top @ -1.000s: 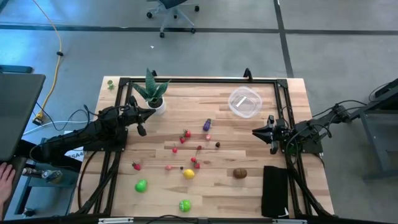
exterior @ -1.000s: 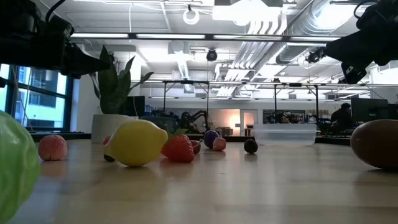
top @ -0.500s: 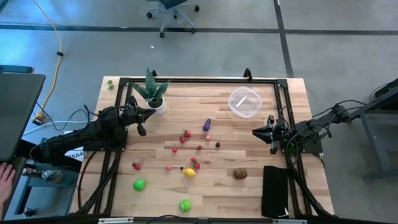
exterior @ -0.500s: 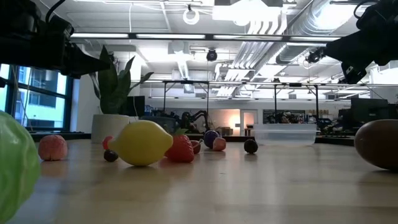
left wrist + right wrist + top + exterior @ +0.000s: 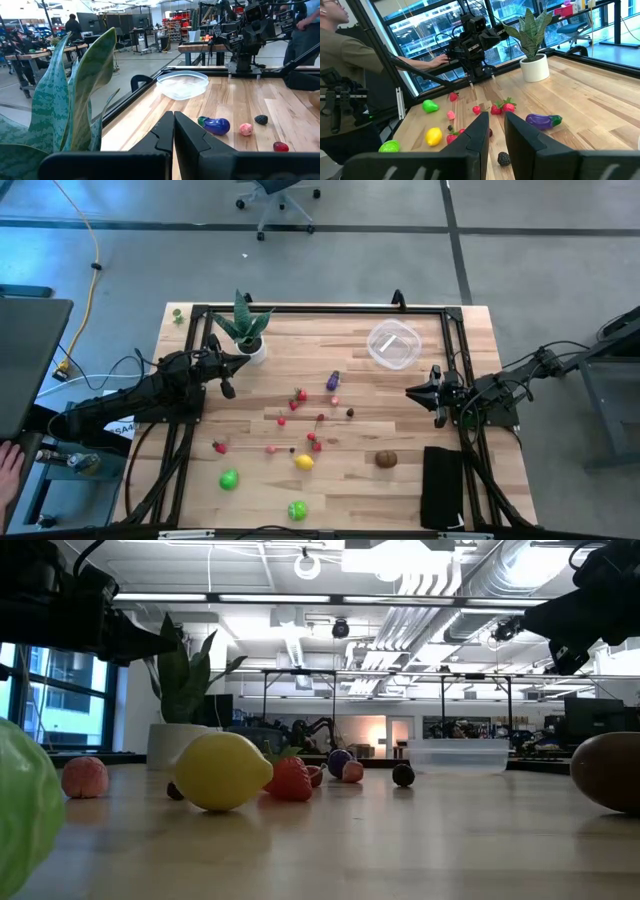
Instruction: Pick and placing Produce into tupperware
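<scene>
Produce lies scattered across the middle and lower part of the wooden table [image 5: 470, 330] in the high view: a purple eggplant [image 5: 332, 380], red strawberries [image 5: 300, 395], a yellow lemon [image 5: 303, 462], a brown kiwi [image 5: 386, 459] and two green fruits [image 5: 229, 479] near the bottom edge. The clear tupperware [image 5: 393, 344] sits at upper right, apart from all of them. The left gripper [image 5: 226, 370] hovers at the left beside the potted plant [image 5: 244, 328], fingers pressed together. The right gripper [image 5: 418, 392] hangs at the right, below the tupperware, its fingers [image 5: 475, 137] a narrow gap apart, holding nothing.
</scene>
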